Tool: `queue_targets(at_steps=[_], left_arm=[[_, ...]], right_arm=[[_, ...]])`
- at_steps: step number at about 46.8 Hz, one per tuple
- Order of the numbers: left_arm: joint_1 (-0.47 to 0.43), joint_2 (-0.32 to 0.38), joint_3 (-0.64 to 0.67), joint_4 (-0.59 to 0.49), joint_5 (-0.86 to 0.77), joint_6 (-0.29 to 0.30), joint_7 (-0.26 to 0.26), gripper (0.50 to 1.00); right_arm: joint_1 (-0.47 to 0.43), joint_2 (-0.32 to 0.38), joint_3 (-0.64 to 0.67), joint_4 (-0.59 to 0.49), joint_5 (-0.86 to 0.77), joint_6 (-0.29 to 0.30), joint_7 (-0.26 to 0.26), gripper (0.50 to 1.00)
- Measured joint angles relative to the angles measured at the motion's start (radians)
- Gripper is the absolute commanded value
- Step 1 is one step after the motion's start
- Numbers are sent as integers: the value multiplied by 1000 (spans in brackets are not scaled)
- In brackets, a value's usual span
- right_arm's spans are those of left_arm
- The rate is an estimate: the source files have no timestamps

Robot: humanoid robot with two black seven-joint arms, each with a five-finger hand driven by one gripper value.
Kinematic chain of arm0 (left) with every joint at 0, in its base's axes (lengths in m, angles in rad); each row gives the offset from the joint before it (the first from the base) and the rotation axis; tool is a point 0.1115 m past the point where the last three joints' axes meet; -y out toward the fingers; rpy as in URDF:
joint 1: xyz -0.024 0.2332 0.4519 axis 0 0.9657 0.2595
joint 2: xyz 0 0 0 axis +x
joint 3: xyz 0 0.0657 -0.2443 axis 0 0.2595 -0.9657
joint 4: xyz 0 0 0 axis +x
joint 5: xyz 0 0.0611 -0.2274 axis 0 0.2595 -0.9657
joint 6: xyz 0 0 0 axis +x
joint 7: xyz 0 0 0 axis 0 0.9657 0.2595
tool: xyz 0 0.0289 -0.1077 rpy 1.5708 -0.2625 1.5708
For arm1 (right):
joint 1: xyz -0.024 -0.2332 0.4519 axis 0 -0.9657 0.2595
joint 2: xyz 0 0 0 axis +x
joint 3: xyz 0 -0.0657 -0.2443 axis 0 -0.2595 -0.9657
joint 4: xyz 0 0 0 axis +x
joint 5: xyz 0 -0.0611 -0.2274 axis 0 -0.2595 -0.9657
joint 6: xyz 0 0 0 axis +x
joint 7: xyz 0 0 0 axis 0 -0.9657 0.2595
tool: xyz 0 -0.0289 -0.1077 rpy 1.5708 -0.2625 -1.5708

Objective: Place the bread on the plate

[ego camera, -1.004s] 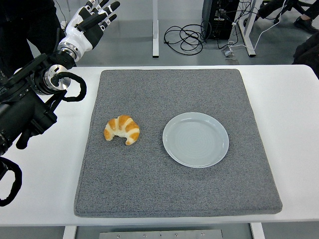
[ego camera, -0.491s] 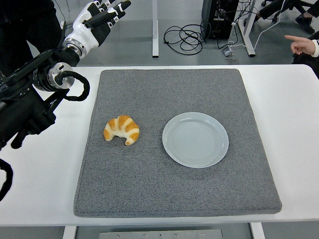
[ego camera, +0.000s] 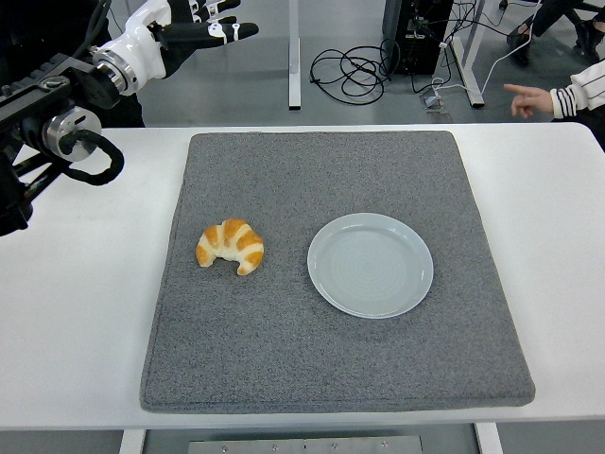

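Fingers (ego camera: pixel 222 28) of the left hand (ego camera: pixel 180 33) spread, empty, well apart from the bread (ego camera: pixel 231 246)

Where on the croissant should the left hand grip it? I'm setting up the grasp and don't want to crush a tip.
Probably across the thick middle of the croissant, coming straight down from above. It lies flat on the grey mat, arched with its two tapering tips toward the near edge, so the middle is the widest part. The left hand is raised, open, beyond the table's far-left corner.
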Motion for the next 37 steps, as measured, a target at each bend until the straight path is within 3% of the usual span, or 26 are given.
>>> queue_targets(at_steps=[19,26,37], left_arm=[[-12,187,106,-296,420,50,5,977],[-4,272,115,-420,657,73,5,977],[90,351,111,-516,937,98,2,977]], right_arm=[[0,0,0,0,0,0,0,1000],[0,0,0,0,0,0,0,1000],[0,0,0,0,0,0,0,1000]])
